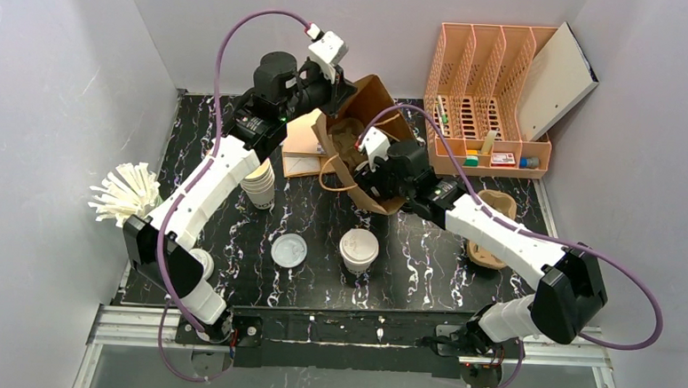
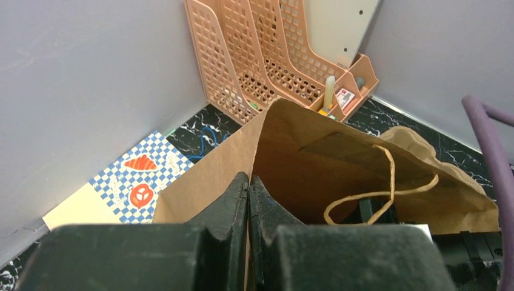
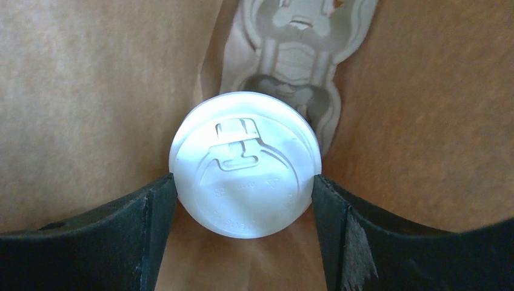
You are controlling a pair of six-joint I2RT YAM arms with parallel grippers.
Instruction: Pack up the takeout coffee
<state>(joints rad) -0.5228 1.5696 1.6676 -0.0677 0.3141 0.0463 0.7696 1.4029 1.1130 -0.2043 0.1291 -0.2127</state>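
1. The held cup (image 3: 245,173) shows only its round white plastic sip lid, seen from straight above. The lid has a raised drinking tab, faint embossed marks and a glossy rim.
2. The cup is inside the brown paper bag (image 3: 91,91), above a grey moulded pulp carrier (image 3: 297,54) that lies deeper in the bag. Whether cup and carrier touch cannot be told.
3. The right gripper (image 3: 244,185) has one black finger against each side of the lid, clasping the cup between them.
4. The left gripper (image 2: 249,194) is pinched closed on the bag's rim, with paper caught between its fingers.
5. The second cup (image 1: 358,250), pale cream under the same kind of white lid, stands upright on the black marbled table (image 1: 425,269). It is near the front centre, well apart from the bag.
6. The held cup's wall and colour are wholly covered by its lid. In the top view the bag and the right wrist hide the cup entirely. In the left wrist view the gripper's own body blocks most of the bag's interior.
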